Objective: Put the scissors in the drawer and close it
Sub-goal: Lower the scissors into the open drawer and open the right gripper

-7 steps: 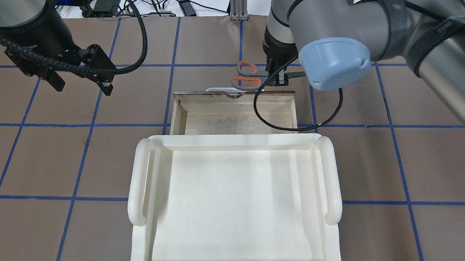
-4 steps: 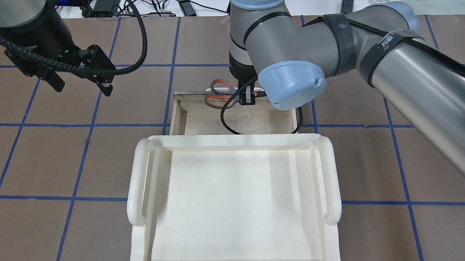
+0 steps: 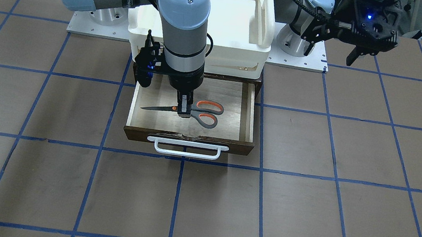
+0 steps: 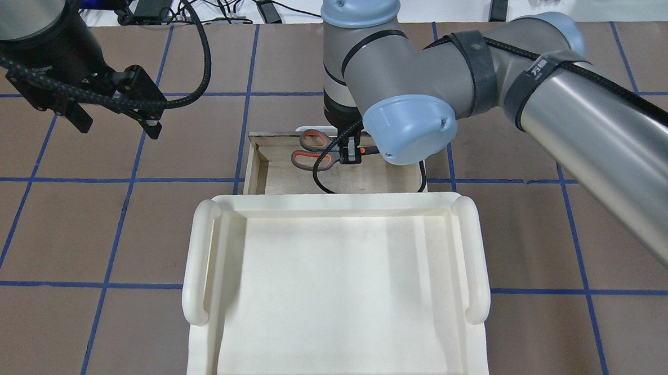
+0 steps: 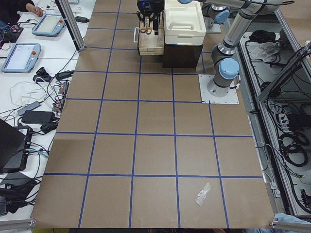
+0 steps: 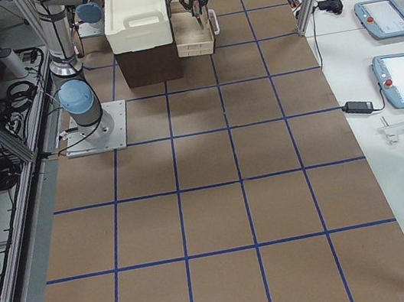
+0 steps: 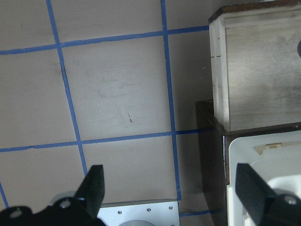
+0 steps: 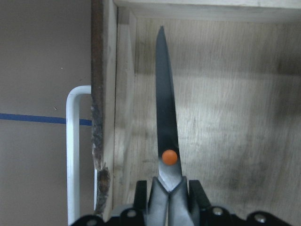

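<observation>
The scissors [image 3: 200,112], with grey handles and orange inner loops, are held level and low inside the open drawer [image 3: 247,115], blades pointing along its width. My right gripper [image 3: 183,111] is shut on the scissors near the pivot. In the right wrist view the dark blade [image 8: 164,103] lies over the pale plywood floor [image 8: 225,117], next to the drawer's front and white bar handle [image 8: 73,150]. I cannot tell whether the scissors touch the floor. In the overhead view the handles [image 4: 312,150] show beside the right gripper [image 4: 349,154]. My left gripper [image 4: 118,126] is open and empty, off to the left above the table.
A white tray-shaped box [image 4: 198,260] sits on the dark cabinet [image 7: 209,141] above the drawer. The drawer's handle [image 3: 186,148] sticks out toward the table's middle. A small clear wrapper [image 5: 203,193] lies far off on the brown gridded table.
My right arm has carried the scissors from beyond the drawer's front back over it and down into the drawer. My left arm has not moved.
</observation>
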`<state>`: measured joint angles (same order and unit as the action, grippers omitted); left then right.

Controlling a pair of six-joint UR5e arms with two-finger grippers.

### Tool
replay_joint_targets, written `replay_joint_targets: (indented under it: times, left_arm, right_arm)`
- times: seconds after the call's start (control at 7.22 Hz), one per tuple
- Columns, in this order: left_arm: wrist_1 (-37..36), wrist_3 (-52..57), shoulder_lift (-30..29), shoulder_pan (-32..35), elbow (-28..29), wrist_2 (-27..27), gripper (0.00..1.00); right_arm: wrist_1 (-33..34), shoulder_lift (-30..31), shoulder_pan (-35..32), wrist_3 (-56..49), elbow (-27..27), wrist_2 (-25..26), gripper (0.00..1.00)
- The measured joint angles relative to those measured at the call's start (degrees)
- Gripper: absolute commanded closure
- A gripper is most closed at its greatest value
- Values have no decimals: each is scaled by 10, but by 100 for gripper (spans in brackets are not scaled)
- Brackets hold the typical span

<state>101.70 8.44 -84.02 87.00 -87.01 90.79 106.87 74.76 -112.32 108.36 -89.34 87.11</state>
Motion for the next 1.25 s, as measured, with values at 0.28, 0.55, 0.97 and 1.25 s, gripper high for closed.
replay_joint_targets:
  times: [0.28,0.55,0.97,1.25]
  left_arm:
    - [1,0,1,-1,0,0,0]
    - [1,0,1,-1,0,0,0]
    - [1,0,1,-1,1,0,0]
    - [2,0,1,-1,0,0,0]
  right_arm:
    - [-12,0,-1,11,-2,-8,96]
    - [-21,-3,-1,13,-12,-11,96]
    - [-10,-16,-2,7,-32,-11,95]
    - [4,-28,-2,8,-34,-11,92]
